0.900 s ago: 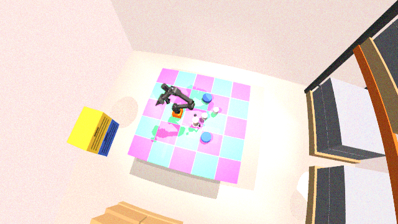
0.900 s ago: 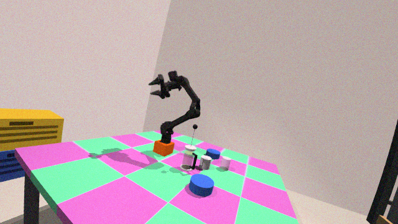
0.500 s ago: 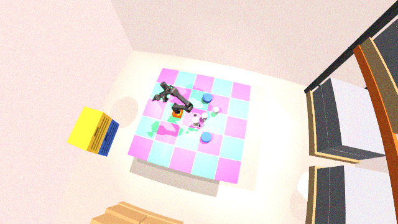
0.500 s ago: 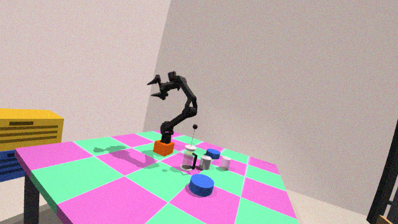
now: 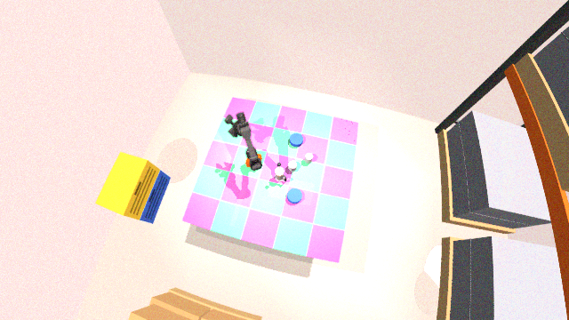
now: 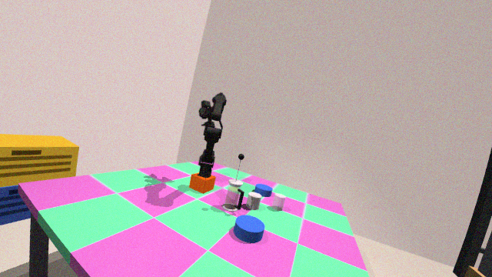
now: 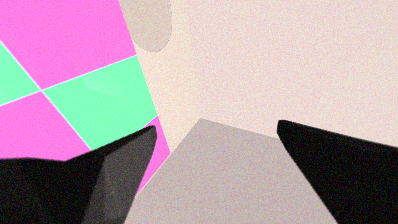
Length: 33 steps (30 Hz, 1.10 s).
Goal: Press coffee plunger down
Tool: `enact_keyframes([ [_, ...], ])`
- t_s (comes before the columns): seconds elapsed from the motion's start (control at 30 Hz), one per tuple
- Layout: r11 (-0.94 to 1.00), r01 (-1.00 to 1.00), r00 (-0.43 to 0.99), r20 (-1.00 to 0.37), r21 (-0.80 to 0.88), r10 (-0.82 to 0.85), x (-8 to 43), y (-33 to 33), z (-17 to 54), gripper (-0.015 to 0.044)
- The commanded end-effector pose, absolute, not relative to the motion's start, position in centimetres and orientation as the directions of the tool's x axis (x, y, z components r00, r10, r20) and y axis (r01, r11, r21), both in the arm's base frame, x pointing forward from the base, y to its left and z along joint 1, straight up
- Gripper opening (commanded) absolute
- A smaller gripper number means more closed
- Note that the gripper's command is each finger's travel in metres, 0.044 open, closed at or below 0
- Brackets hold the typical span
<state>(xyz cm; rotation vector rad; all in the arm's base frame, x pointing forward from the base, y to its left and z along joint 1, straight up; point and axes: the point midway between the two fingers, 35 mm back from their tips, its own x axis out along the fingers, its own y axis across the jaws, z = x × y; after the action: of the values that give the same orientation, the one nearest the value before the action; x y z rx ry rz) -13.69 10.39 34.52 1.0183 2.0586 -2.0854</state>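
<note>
The coffee press (image 5: 279, 174) (image 6: 231, 197) stands upright near the middle of the checkered table, with a pale lid and a black handle (image 6: 241, 200). Its plunger knob (image 5: 279, 164) (image 6: 241, 156) is black and stands high above the lid on a thin rod, so the plunger is up. My gripper (image 7: 216, 128) is open and empty. It is held high behind the press, on the far side of the arm's base in the exterior view, and away from the knob. The wrist view shows table edge, floor and wall between and around the fingers, and no press.
A white-grey cup (image 5: 292, 165) (image 6: 254, 201) stands close beside the press, and a paler cup (image 5: 308, 157) (image 6: 279, 202) is farther out. One blue disc (image 5: 296, 140) (image 6: 263, 190) lies behind them, another blue disc (image 5: 294, 196) (image 6: 249, 229) in front. The orange base (image 6: 202, 183) is left of the press.
</note>
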Motion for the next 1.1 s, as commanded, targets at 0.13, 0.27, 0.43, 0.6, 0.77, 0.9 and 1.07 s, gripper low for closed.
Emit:
enact_keyframes([
  [0.13,-0.476,0.158,-0.502,-0.485,-0.865,0.716,-7.8,15.8,33.4,0.0440],
  [0.27,-0.539,-0.088,-0.309,-0.491,-0.838,0.814,-3.9,17.4,32.9,0.0440],
  [0.43,-0.470,-0.408,-0.042,-0.498,-0.783,0.866,1.5,18.1,32.3,0.0440],
  [0.6,-0.252,-0.656,0.222,-0.500,-0.712,0.837,6.7,17.1,31.9,0.0440],
  [0.77,0.066,-0.781,0.462,-0.503,-0.621,0.730,11.5,14.8,31.3,0.0440],
  [0.9,0.350,-0.766,0.626,-0.503,-0.539,0.596,14.8,11.9,30.9,0.0440],
  [1.07,0.675,-0.605,0.776,-0.503,-0.422,0.381,17.6,7.2,30.5,0.0440],
])
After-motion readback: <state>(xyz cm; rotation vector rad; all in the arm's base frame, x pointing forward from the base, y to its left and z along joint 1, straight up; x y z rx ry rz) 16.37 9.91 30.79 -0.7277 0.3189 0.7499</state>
